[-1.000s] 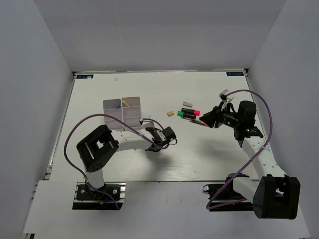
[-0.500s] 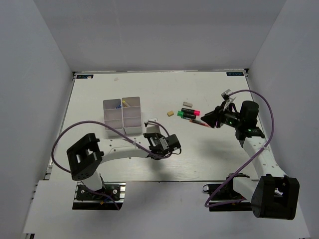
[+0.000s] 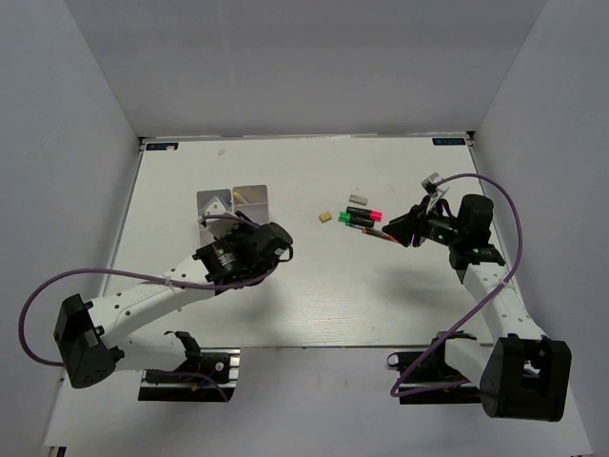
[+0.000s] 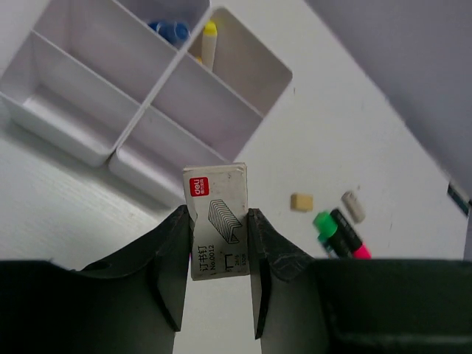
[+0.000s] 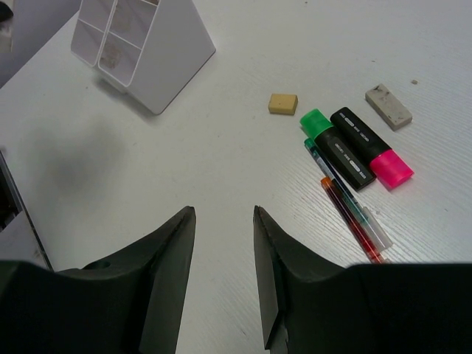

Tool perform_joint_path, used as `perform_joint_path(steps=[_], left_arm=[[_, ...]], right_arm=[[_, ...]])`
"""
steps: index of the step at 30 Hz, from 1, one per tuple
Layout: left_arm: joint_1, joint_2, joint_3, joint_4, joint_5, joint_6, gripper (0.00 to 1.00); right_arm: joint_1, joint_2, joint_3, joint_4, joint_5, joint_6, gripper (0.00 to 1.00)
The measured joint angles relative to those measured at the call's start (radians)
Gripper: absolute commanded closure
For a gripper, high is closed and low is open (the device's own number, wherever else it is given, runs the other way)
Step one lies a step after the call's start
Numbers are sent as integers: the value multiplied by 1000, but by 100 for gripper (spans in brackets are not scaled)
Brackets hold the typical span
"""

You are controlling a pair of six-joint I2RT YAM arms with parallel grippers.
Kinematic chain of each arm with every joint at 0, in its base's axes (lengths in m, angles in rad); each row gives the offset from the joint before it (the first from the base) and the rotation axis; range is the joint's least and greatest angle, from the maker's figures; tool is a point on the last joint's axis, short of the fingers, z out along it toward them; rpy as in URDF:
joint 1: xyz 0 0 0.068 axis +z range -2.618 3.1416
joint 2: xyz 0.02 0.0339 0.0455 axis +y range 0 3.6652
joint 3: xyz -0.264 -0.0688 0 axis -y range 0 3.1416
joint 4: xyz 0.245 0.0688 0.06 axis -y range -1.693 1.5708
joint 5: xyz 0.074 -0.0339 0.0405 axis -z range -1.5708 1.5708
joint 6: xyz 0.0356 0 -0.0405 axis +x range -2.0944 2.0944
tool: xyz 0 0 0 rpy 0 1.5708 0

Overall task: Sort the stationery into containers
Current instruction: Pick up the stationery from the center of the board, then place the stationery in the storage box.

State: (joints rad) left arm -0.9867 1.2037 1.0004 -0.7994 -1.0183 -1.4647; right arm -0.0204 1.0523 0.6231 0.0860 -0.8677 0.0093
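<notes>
The left gripper (image 4: 216, 247) is clamped on a small white staple box (image 4: 215, 192), one finger on each flat side. The box's long axis runs out along the fingers and its printed face is turned toward the wrist camera. Just beyond the box's far end, and slightly to the left, is the divided tray (image 4: 151, 77). Its nearest compartments look empty. In the compartments farthest from the gripper there are a yellow-tipped pen (image 4: 209, 40) and a blue item (image 4: 168, 31). This looks like the carry-to-drop step. The move likely needs a short reach forward and left so the box hangs over a near compartment before release.

The right gripper (image 5: 221, 217) has its jaws apart and holds nothing, hovering above the table (image 5: 110, 184). The loose stationery lies ahead of it and to its right:
- Closest are a thin red pen (image 5: 352, 221) and a clear pen (image 5: 346, 193), both angled away to the left.
- Beyond them are a green-capped highlighter (image 5: 318, 122) and a pink-ended highlighter (image 5: 372, 151), parallel and touching.
- Farther out are a beige eraser (image 5: 283, 103) and a grey eraser (image 5: 389, 105).

The right arm is nearer all of these items, and the left arm is nearer the tray.
</notes>
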Motion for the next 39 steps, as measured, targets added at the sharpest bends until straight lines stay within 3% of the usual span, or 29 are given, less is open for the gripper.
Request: perform_joint_path(steps=[7, 19, 31, 38, 39], left_arm=[[160, 60, 37, 24, -27, -29, 84], [446, 197, 65, 54, 59, -48, 83], [509, 311, 95, 86, 127, -88, 78], [521, 319, 95, 87, 141, -127, 70], [523, 321, 95, 88, 141, -131, 63]], right_arm=[[-3, -7, 0, 0, -3, 3, 56], [-12, -20, -12, 3, -7, 6, 55], [-18, -20, -16, 8, -19, 8, 55], [-19, -18, -16, 14, -26, 8, 55], [-19, -17, -16, 14, -26, 8, 54]])
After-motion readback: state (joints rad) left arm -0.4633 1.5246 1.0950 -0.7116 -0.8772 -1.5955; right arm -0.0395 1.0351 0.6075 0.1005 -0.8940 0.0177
